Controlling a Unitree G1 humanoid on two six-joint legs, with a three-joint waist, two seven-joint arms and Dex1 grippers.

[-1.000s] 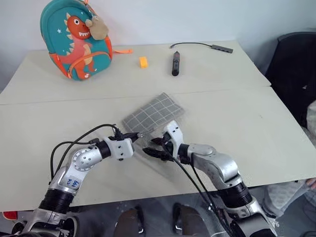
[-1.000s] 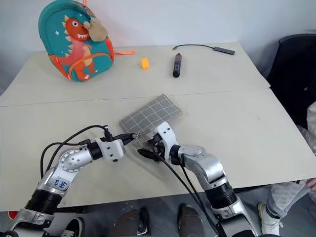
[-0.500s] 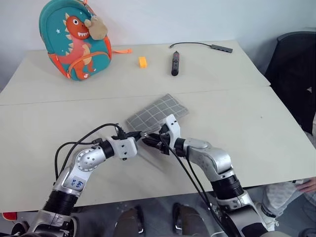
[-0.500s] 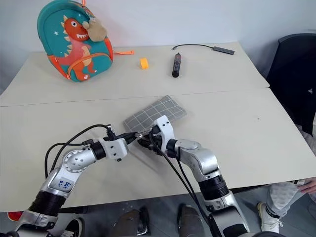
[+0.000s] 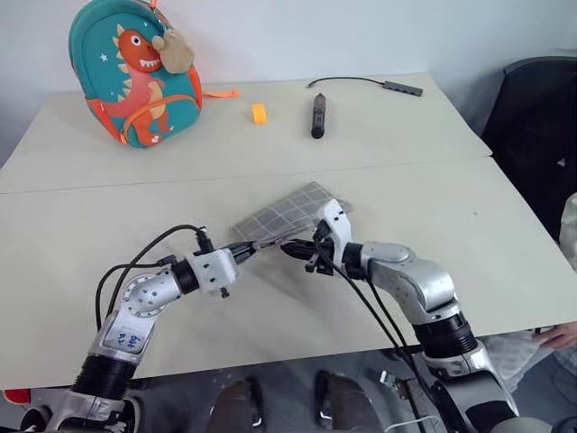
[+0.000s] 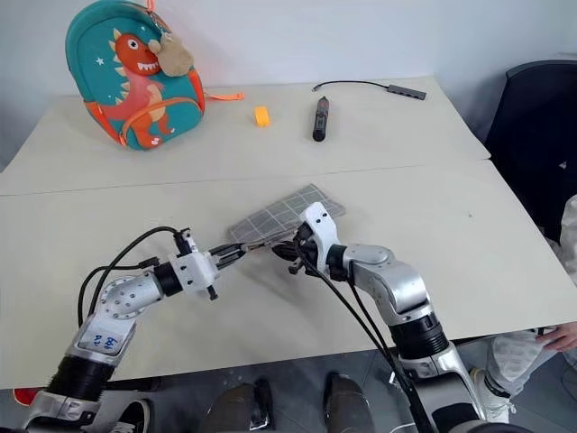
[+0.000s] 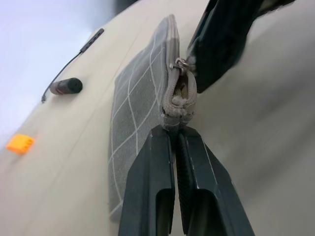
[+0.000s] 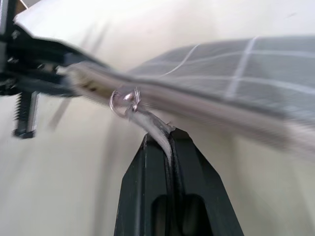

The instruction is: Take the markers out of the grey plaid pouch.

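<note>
Pouch (image 5: 290, 210) of grey plaid, end clamped in left gripper (image 7: 174, 132), zipper pull (image 8: 145, 120) in right gripper (image 8: 167, 139).

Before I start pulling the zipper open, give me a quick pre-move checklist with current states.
1. Left gripper shut on the end of the grey plaid fabric pouch: ok.
2. Right gripper shut on the pale zipper pull tab: ok.
3. Zipper open enough to reach inside: not ok.
4. Markers inside: cannot tell.
5. Black stick-shaped device and teal dinosaur backpack well away from the pouch: ok.
</note>
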